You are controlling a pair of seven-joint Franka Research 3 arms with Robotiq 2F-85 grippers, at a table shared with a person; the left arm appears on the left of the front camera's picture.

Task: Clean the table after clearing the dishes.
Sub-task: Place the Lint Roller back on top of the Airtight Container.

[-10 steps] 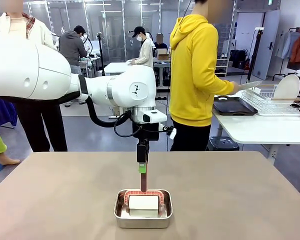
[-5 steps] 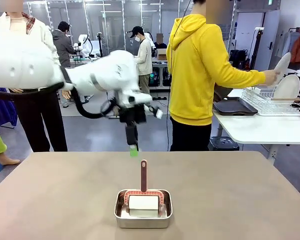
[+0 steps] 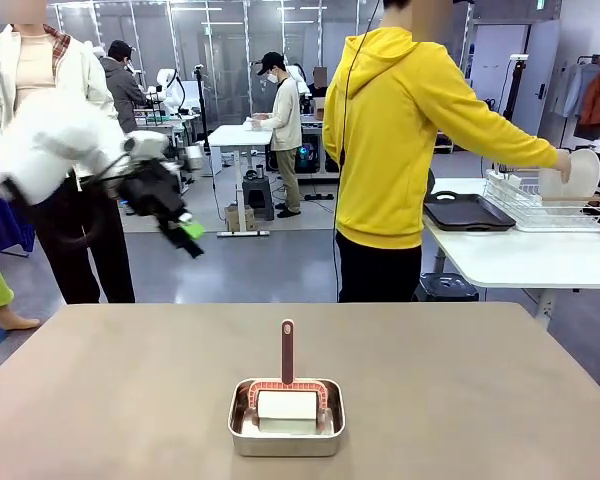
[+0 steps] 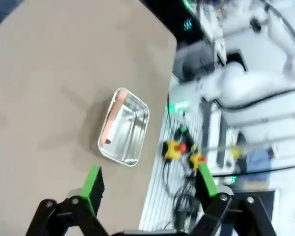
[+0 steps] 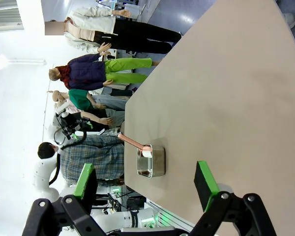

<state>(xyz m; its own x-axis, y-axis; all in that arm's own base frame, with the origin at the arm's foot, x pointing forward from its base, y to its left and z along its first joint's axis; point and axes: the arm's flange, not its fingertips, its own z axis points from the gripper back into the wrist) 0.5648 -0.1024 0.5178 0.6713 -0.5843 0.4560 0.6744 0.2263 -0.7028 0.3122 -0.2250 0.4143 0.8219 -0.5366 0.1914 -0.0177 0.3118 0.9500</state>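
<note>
My left gripper (image 3: 185, 232) swung up and away, open and empty. The stiff, light brown-handled roller (image 3: 287, 352) in the small steel pan (image 3: 286, 417) wants grabbing by its handle.

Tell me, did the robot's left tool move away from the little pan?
Yes. The left tool swung up and to the picture's left, away from the steel pan, which stayed put on the table. Its green pads are apart and hold nothing.

One steel pan (image 3: 286, 418) with one roller (image 3: 287, 397) in it is seen on the one brown desk (image 3: 130, 400). One white desk (image 3: 520, 255) is counted, bearing one dark tray (image 3: 470, 212), one wire rack (image 3: 545, 203) and two white plates (image 3: 572, 177). Two green-padded fingers (image 4: 92, 183) are counted per gripper.
</note>
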